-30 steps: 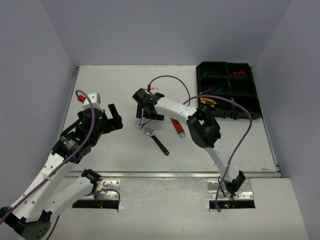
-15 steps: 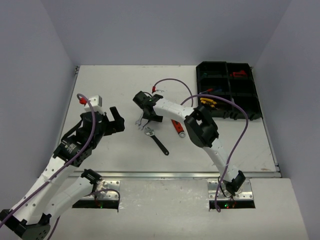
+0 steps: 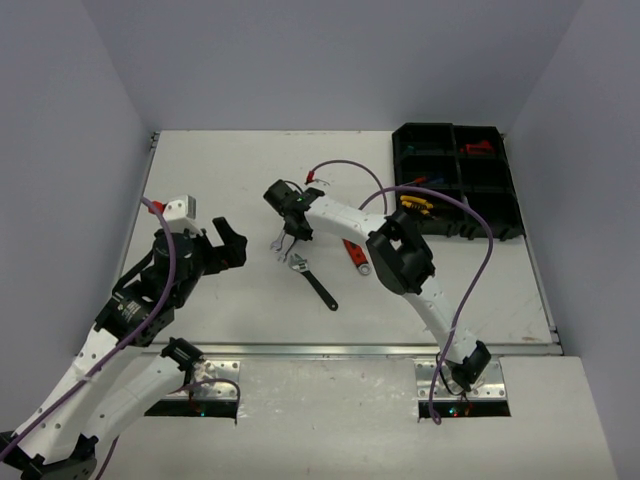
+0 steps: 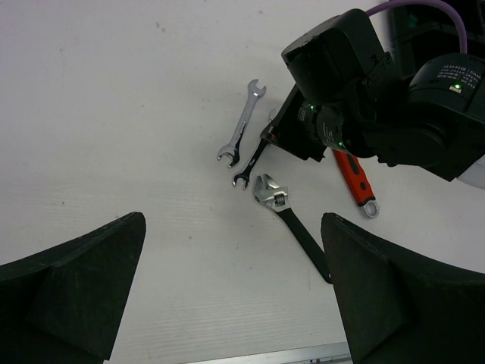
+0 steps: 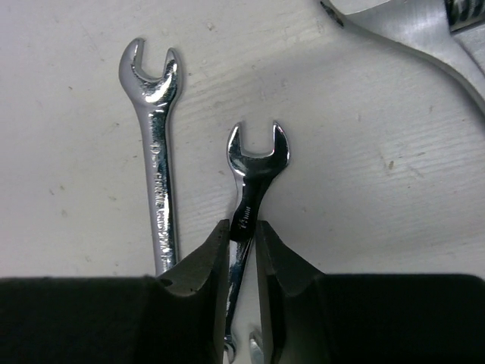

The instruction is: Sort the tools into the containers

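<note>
Right tool (image 5: 242, 235): fingers closed on the shank of a small wrench (image 5: 254, 178), gripping it just below its open end. The wrench's forked end points away from the wrist camera. Cannot tell if it rests on the surface (image 3: 200, 170) or is lifted just off it.

Longer wrench (image 5: 158, 152): flat on the surface just beside the held one, to its left in the wrist view and roughly parallel, not touching it. Its lower end runs under the left finger's edge.

From above, the right tool (image 3: 290, 225) sits near the middle of the surface, arm reaching in from the right base.

Black-handled adjustable wrench (image 3: 312, 280): lies just near-side of the right tool, head toward the tool, handle angled toward the arm bases. Red-handled adjustable wrench (image 3: 354, 253): lies to its right, partly under the right arm.

Left tool (image 4: 235, 303): fingers wide apart, nothing between them. It hovers over the left half of the surface (image 3: 228, 245), facing the wrench group and well apart from it.

Tray (image 3: 456, 165): far right corner of the surface, six compartments. Yellow-handled pliers (image 3: 415, 203) are in the near left compartment; a red item is in the far right one, too small to identify. Other contents unclear.
</note>
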